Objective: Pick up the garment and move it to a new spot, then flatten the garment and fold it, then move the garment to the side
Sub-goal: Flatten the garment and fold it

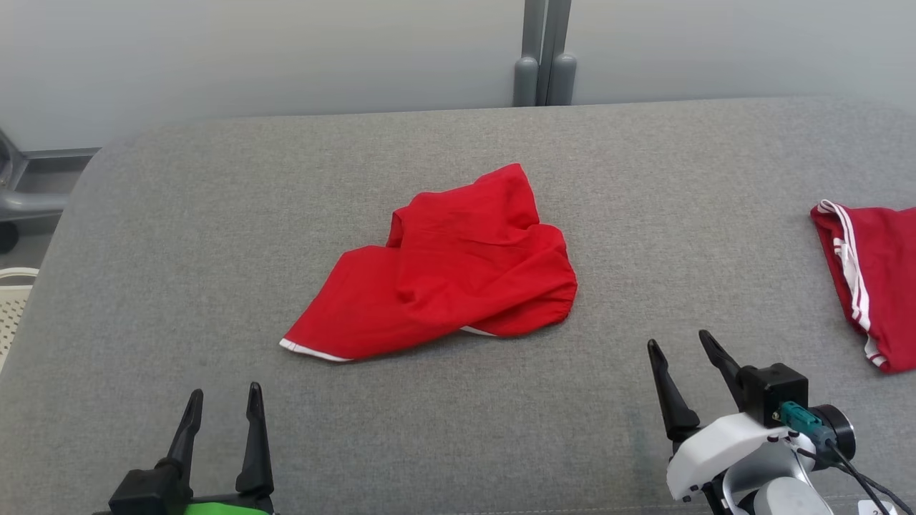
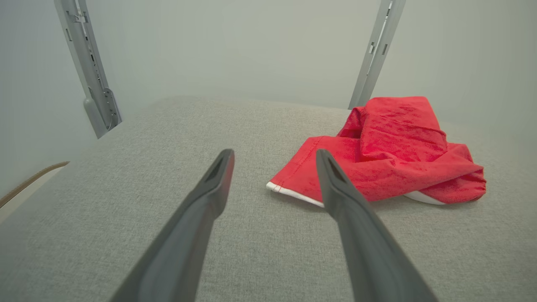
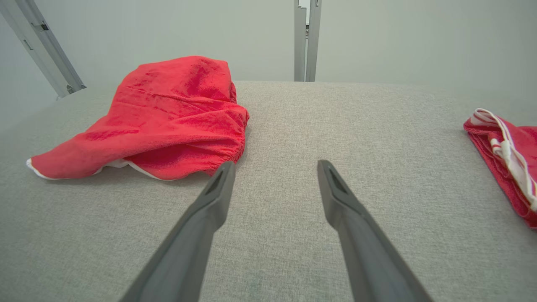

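A crumpled red garment [image 1: 447, 268] with a white hem lies in a heap at the middle of the grey padded table [image 1: 215, 214]. It also shows to the right in the left wrist view as the red garment [image 2: 390, 151] and to the left in the right wrist view as the same garment [image 3: 163, 117]. My left gripper [image 1: 223, 393] stands open near the front left edge, short of the cloth, with nothing between its fingers. My right gripper [image 1: 680, 343] is open at the front right, apart from the garment, holding nothing.
A second red garment [image 1: 869, 275] with white side stripes lies at the table's right edge, also seen as striped cloth [image 3: 507, 151] in the right wrist view. A grey post [image 1: 544, 54] rises behind the table. A white basket [image 1: 11, 300] sits off the left side.
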Motion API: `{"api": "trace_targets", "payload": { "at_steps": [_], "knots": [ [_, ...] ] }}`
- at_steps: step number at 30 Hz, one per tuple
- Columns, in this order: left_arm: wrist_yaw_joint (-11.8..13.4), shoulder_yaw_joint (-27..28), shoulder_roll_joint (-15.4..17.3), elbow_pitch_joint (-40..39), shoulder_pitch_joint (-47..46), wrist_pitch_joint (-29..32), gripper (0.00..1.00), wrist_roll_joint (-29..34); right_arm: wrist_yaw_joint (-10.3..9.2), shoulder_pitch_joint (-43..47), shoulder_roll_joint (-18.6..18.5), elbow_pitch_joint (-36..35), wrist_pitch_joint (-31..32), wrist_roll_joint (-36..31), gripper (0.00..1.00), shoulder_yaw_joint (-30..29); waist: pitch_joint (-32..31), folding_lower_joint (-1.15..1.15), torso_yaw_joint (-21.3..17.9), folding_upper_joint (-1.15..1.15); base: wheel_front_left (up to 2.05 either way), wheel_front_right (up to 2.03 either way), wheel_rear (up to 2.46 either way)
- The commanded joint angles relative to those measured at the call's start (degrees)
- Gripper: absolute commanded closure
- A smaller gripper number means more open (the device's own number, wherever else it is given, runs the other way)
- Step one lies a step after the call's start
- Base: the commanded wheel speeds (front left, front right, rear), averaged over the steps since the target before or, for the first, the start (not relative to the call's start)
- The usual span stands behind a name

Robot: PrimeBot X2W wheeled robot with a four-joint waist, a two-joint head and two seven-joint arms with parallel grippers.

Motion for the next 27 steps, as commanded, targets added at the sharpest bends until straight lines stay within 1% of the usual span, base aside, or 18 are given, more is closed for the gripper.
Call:
{"api": "trace_targets", "payload": {
  "at_steps": [1,11,18,23,27],
  "knots": [
    [-0.50,0.52,-0.19,0.50,0.78,-0.18,0.00,0.55,-0.01,0.62,-0.09,0.29,-0.47,-0.69,0.00,0.15,-0.05,0.00,0.82,0.00,0.00,0.00,0.00],
    [-1.99,2.49,-0.90,2.93,0.83,-0.18,0.00,1.67,-0.01,0.86,-0.12,1.59,-1.28,-0.73,0.00,0.32,-0.87,0.00,3.46,0.00,0.00,0.00,0.00],
    [-2.85,2.55,-1.28,3.39,0.48,-0.18,0.00,2.55,-0.01,-0.30,-0.12,2.61,-0.36,0.20,0.00,0.28,-0.98,0.00,4.09,0.00,0.00,0.00,0.00],
    [-3.34,2.41,-1.47,3.68,-0.28,-0.18,0.00,2.85,-0.01,-4.19,-0.09,6.91,4.26,-1.30,0.00,0.43,0.34,0.00,3.90,0.00,0.00,0.00,0.00],
    [-3.56,2.12,-1.56,3.92,-1.77,-0.18,0.00,3.01,-0.01,-8.83,-0.11,12.02,5.76,-1.10,0.00,1.07,2.20,0.00,4.68,0.00,0.00,0.00,0.00]
  ]
}}
